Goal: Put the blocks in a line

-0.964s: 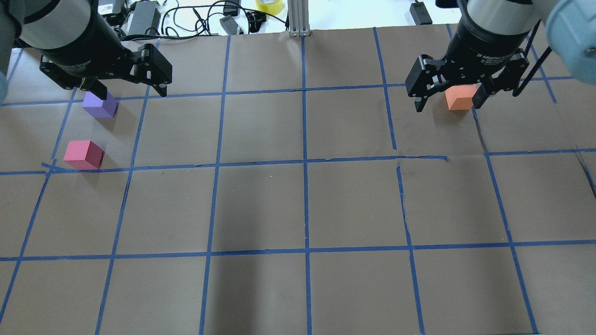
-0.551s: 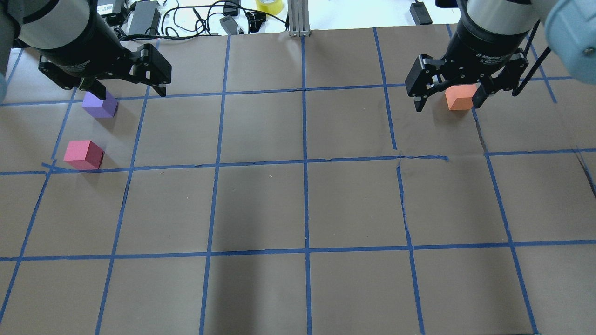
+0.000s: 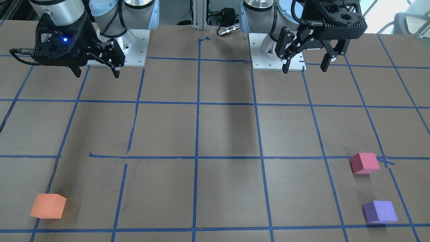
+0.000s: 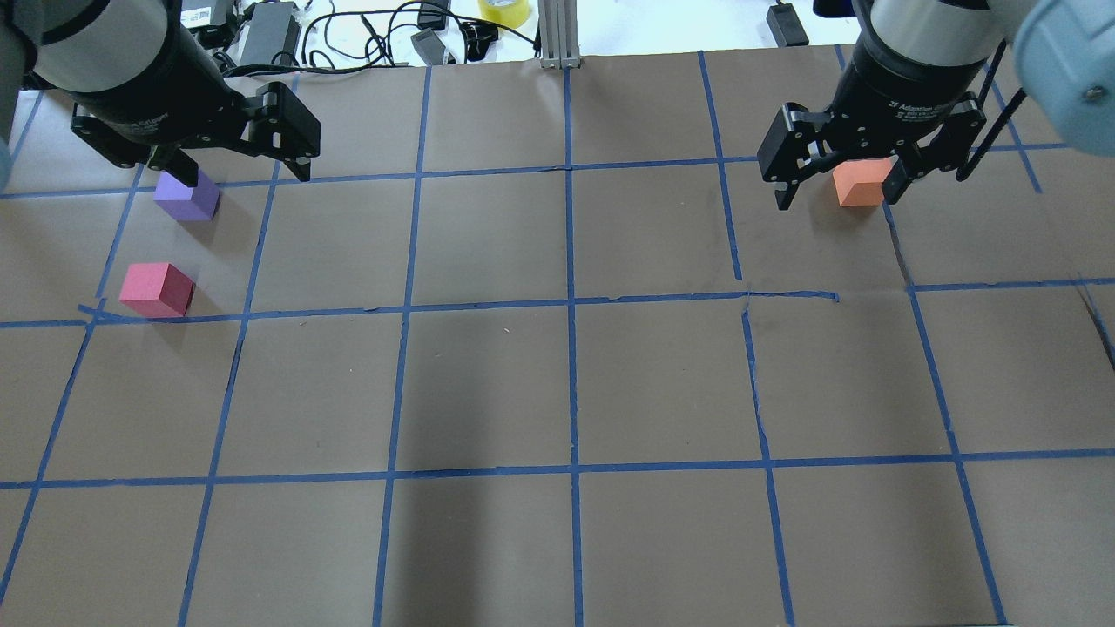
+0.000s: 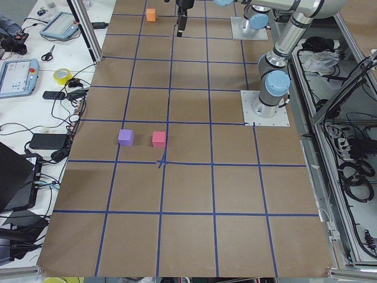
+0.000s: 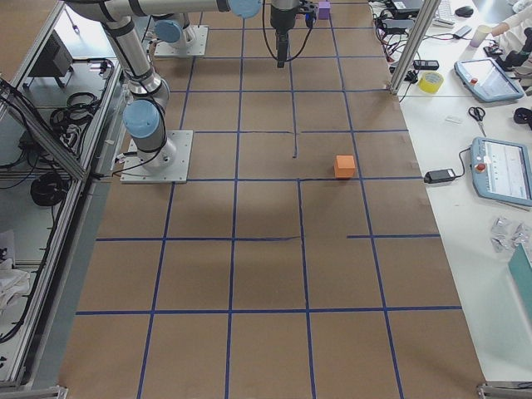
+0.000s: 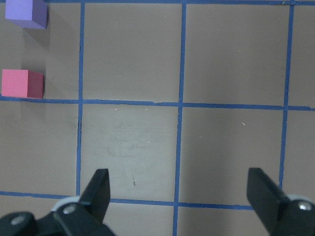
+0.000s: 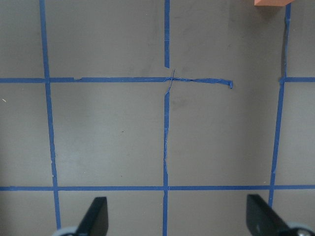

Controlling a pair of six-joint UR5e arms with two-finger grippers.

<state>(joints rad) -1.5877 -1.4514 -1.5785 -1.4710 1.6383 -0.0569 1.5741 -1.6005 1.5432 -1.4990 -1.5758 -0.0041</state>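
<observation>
Brown paper tabletop (image 3: pixel 221 134), squared off with blue tape (image 3: pixel 197 134). Left gripper (image 3: pixel 305 69) hanging high above it, jaws spread wide, nothing between them; right gripper (image 3: pixel 96 74) likewise raised, spread and empty. Purple block (image 3: pixel 380 211) and red-pink block (image 3: pixel 364 163) near each other, not touching, on left arm's side. Orange block (image 3: pixel 48 206) alone on right arm's side, well apart. Not yet lined up.

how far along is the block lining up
Done: nothing clearly; the purple block and red-pink block sit near each other on the robot's left side, apart. In hand: nothing; left gripper and right gripper hang open and empty above the table. Left: the orange block lies far off on the right side, so no line is formed yet.
</observation>
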